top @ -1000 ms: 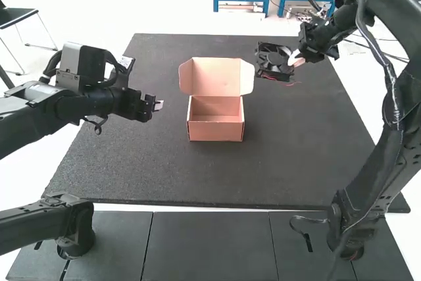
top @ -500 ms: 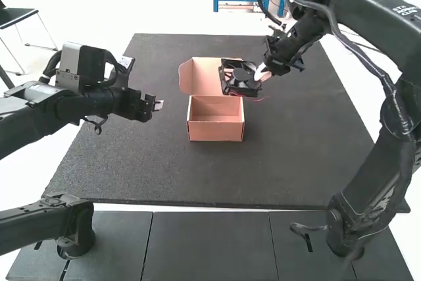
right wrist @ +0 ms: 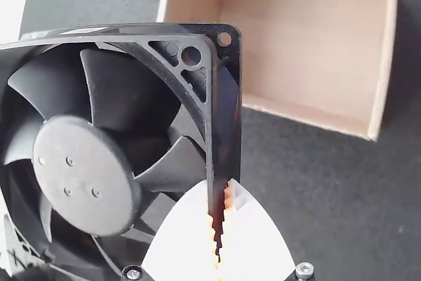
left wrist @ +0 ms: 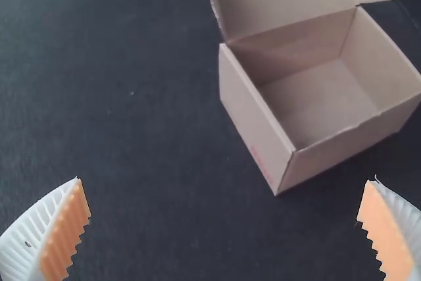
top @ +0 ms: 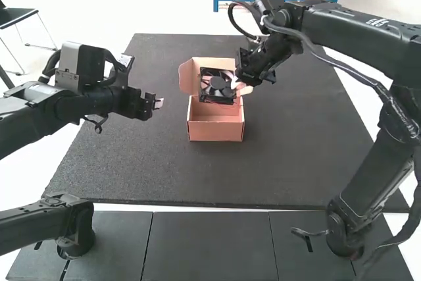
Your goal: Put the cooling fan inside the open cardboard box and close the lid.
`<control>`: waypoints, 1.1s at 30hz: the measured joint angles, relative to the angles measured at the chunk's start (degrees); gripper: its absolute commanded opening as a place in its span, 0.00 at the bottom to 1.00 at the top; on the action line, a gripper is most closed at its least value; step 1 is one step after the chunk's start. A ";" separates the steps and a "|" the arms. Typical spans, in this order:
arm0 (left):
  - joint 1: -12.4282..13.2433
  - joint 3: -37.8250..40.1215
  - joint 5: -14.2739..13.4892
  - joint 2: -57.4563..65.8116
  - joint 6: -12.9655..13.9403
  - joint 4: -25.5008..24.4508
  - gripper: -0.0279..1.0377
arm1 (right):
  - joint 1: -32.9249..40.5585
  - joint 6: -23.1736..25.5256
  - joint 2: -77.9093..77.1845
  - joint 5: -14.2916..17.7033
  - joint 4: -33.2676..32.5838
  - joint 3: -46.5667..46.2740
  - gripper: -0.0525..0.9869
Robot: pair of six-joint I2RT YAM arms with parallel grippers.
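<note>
Matting (top: pixel 296 156), black and finely grained, is covering the bench (top: pixel 368 44), and the pale floor is showing around it on the left, right and far sides, while dark panels (top: pixel 210 245) are lying along the near edge under the arm bases. At the middle of the matting the cardboard box (top: pixel 216 126) is standing upright, its lid (top: pixel 197 74) raised at the far side with the side flaps sticking out, its inside showing plain brown board. The right end effector (top: pixel 239 86) is pinching the cooling fan (top: pixel 217 87) by one edge of its square black frame, white fingers (right wrist: pixel 250 228) pressed onto that edge, and is holding it on edge just above the box's opening, in front of the raised lid. The left end effector (top: pixel 155 102) is hovering over the matting to the box's left, well apart from it, its ribbed white fingers (left wrist: pixel 46 235) with orange pads spread wide
</note>
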 measured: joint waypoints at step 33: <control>-0.02 -0.02 1.40 0.00 -0.24 -1.03 0.93 | -1.40 -0.04 8.02 9.73 7.32 -2.91 0.03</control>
